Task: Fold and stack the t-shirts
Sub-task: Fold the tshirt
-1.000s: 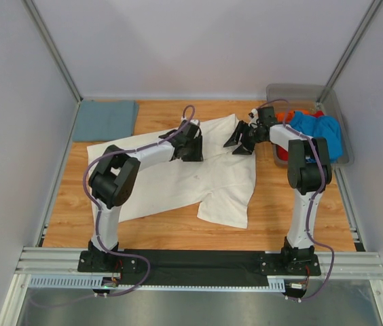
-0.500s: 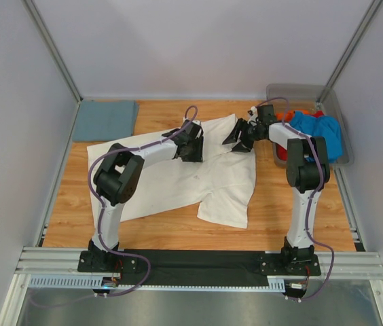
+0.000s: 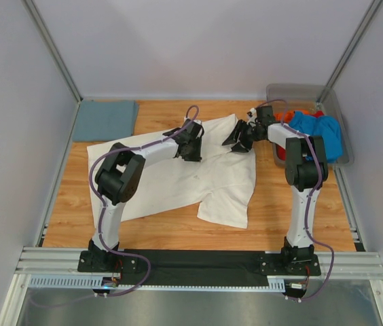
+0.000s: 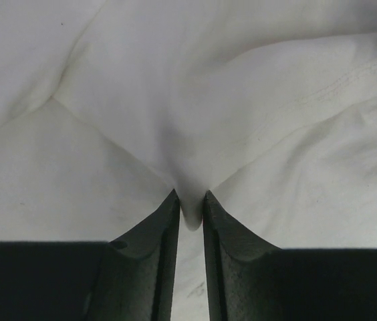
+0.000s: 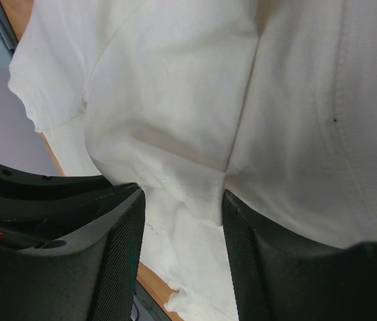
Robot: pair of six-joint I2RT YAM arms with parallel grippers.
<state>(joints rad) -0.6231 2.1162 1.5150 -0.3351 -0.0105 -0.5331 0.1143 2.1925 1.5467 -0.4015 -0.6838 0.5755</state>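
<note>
From above, the white shirt (image 3: pixel 178 183) lies spread on the tabletop (image 3: pixel 178 234), with the left tool (image 3: pixel 190 148) and right tool (image 3: pixel 238 141) down near its far edge. A grey-blue shirt (image 3: pixel 104 120) lies folded at the far left. A blue shirt (image 3: pixel 320 130) and an orange-red shirt (image 3: pixel 284 117) sit in the bin (image 3: pixel 293 89). Left wrist: the left tool is almost closed, pinching a ridge of white cloth. Right wrist: the right tool stands partly open, with a fold between its fingers (image 5: pixel 118 227)

No text, label, brand, number or sign can be read in any view. The white t-shirt (image 3: pixel 178 183) spread on the counter (image 3: pixel 273 204) shows only plain cloth and stitching, both from above and close up from the two wrist cameras, apart from a small grey mark near the left tool, too faint to read.
</note>
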